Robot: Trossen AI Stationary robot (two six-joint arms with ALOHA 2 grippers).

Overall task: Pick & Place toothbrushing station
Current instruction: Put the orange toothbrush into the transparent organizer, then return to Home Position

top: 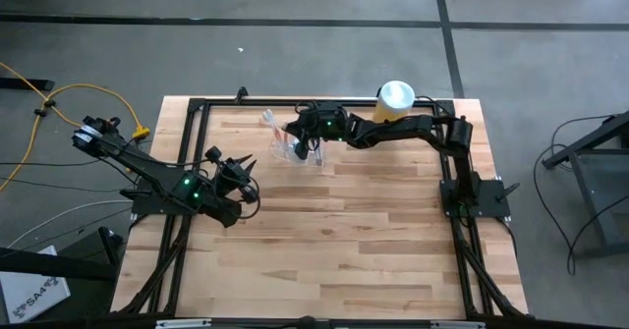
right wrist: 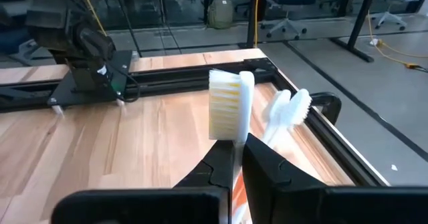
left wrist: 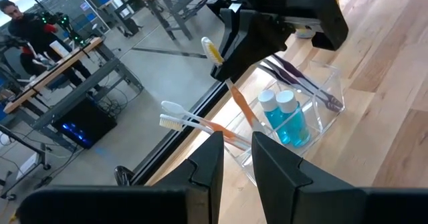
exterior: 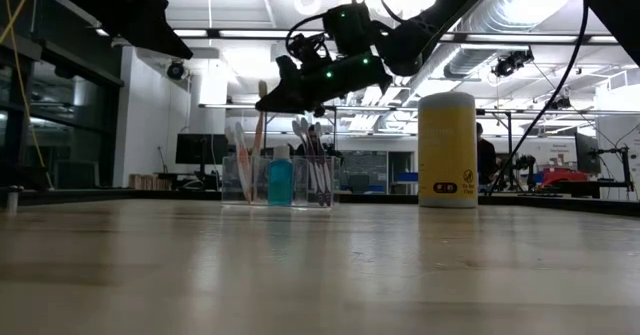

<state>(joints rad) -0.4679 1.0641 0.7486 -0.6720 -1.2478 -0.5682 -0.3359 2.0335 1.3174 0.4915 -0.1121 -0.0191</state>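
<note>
Toothbrushing station [exterior: 278, 182], unlabelled, yellow canister [exterior: 447, 150] label unreadable

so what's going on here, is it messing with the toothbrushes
Yes. The right gripper is at the clear toothbrushing station near the table's far edge, its fingers shut on an orange-handled toothbrush that stands in the holder. Other brushes and two blue bottles sit in it too. The left gripper waits apart over the table, pointed toward the station. A yellow canister stands nearby.

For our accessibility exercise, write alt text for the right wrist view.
The right gripper is shut on a white toothbrush, bristle head upright. Two more white toothbrush heads stand just beyond it, over the wooden table.
</note>
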